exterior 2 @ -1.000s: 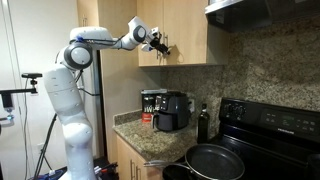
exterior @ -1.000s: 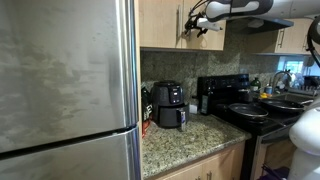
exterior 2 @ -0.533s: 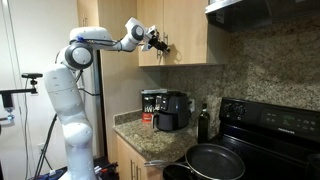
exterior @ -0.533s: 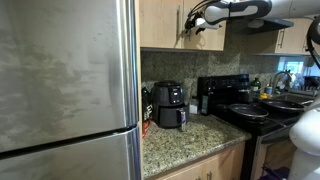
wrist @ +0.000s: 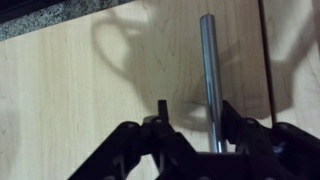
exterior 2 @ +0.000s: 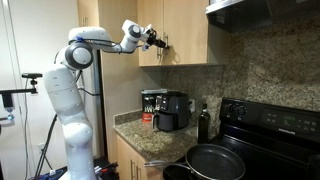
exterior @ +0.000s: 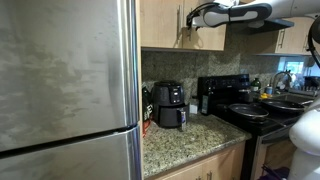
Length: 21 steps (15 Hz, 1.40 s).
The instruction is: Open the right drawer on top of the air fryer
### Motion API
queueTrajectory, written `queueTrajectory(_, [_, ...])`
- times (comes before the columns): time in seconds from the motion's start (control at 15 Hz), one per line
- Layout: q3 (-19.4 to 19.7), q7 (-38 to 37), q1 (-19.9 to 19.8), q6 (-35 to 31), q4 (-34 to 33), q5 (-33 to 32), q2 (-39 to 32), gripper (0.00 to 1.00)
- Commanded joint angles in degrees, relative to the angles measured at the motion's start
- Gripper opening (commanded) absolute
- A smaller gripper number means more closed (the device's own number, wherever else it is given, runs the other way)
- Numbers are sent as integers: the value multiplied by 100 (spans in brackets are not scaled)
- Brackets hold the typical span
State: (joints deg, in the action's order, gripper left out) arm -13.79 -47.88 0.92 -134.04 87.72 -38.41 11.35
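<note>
The black air fryer (exterior: pixel 170 103) (exterior 2: pixel 172 110) stands on the granite counter below the light-wood upper cabinets. My gripper (exterior: pixel 189 19) (exterior 2: pixel 159 41) is up at the right drawer (exterior: pixel 206 25) (exterior 2: pixel 188 30), at its slim metal bar handle (wrist: pixel 209 60). In the wrist view the gripper (wrist: pixel 195 118) straddles the bar. One finger sits close against the bar on its right, and the other finger (wrist: pixel 163 110) stands apart on its left with bare wood showing between. The jaws are partly narrowed and open, not clamped. The twin drawer's handle (exterior: pixel 178 20) is just beside.
A steel fridge (exterior: pixel 65 90) fills the near side in an exterior view. A black stove (exterior 2: pixel 270 115) with a pan (exterior 2: pixel 215 160) sits past a dark bottle (exterior 2: pixel 203 122). A range hood (exterior 2: pixel 260 10) hangs above the stove.
The gripper has risen slightly along the cabinet front toward the handle, and its jaws have narrowed around the bar. The drawer stays flush.
</note>
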Motion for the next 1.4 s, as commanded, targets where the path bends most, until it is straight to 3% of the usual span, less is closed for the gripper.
queueTrajectory(0.0, [119, -472, -302, 228, -336, -599, -158, 23])
queueTrajectory(0.2, [241, -486, -261, 166, -131, -606, 75, 5])
queueTrajectory(0.33, [330, -397, -246, 84, 87, -457, 264, 0])
queueTrajectory(0.47, [326, -367, -220, 103, 271, -429, 446, 4])
queueTrajectory(1.13, [182, -611, -222, 592, 1177, 82, 1623, 4])
queueTrajectory(1.2, [-136, -407, -45, 312, 766, 80, 941, 4])
queueTrajectory(1.27, [-161, -351, -52, 317, 837, 103, 1014, 16])
queueTrajectory(1.33, [-174, -337, -50, 291, 830, 100, 997, 16])
